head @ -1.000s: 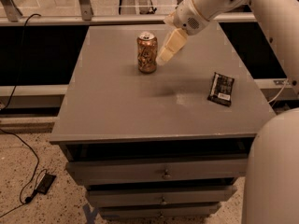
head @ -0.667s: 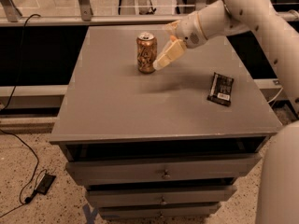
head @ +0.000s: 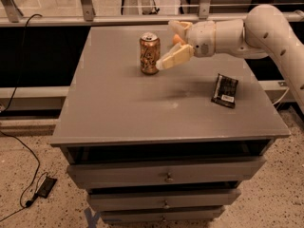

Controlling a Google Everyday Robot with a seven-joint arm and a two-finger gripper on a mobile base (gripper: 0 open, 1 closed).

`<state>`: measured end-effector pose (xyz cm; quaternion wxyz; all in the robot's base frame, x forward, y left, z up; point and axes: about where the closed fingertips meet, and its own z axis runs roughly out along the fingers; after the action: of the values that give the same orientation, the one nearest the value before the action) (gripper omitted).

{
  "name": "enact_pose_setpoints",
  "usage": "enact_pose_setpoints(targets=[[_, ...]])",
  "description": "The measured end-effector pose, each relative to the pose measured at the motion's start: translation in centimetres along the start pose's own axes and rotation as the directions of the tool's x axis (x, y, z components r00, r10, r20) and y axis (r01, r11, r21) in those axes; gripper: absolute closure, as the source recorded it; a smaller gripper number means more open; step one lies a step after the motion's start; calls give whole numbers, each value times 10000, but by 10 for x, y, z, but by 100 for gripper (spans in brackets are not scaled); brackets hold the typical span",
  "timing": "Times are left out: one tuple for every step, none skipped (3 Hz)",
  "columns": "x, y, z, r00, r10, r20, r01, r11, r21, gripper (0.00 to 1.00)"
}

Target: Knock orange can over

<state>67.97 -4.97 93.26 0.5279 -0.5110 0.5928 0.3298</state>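
Arm [head: 266, 30] levelled, claw [head: 166, 44] spread beside upright orange can [head: 149, 54] (silver top)

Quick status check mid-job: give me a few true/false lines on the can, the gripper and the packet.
1. The orange can stands upright on the grey table. True.
2. The gripper is on the image-left side of the can. False: it is on the can's image-right side, with its lower finger reaching close to the can's side.
3. The black packet lies flat on the right part of the table, apart from the can. True.
4. The gripper is shut on the can. False: its fingers are spread open and the can sits outside them.
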Motion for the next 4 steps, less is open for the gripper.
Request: enact_pose_setpoints(targets=[[29,-14,19,9965,785,-273,-785,9969,4,0],[56,-32,41,9913,1213,-507,-1214,9926,0,0],[56,-31,44,9914,1211,-496,-1215,9926,-49,17],[56,-30,47,9914,1215,-493,-1221,9925,-105,41]])
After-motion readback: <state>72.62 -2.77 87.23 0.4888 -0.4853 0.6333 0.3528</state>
